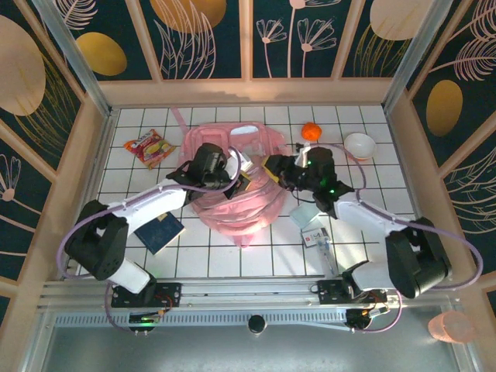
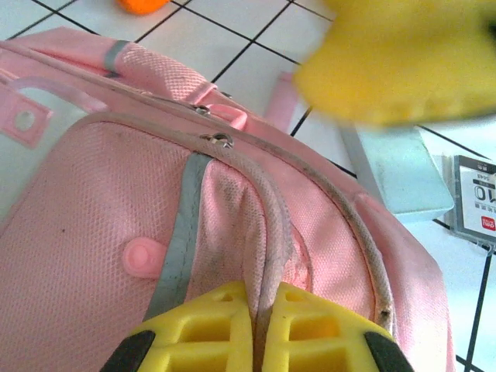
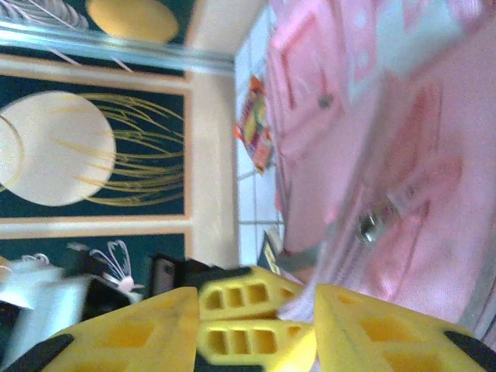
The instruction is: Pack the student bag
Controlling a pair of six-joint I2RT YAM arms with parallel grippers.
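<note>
Student bag (image 1: pixel 232 182): left gripper (image 2: pixel 260 314) pinches pale trim (image 2: pixel 275 232) closed; right gripper (image 3: pixel 260 302), at bag's 3 o'clock, stands parted. Advice: hold trim taut, lift mouth wide.

1. Noted pink mesh fabric on the student bag (image 1: pixel 236 217), with a grey strip and pale piping.
2. Saw yellow on the left gripper (image 2: pixel 260 310).
3. Found white tiles with dark grid lines on the table (image 1: pixel 364 232).
4. Noted an orange ball (image 1: pixel 311 131), a white bowl (image 1: pixel 359 145), a dark blue book (image 1: pixel 161 232).
5. Saw dark teal walls (image 1: pixel 147 54) with gold ovals and pale plant outlines.
</note>
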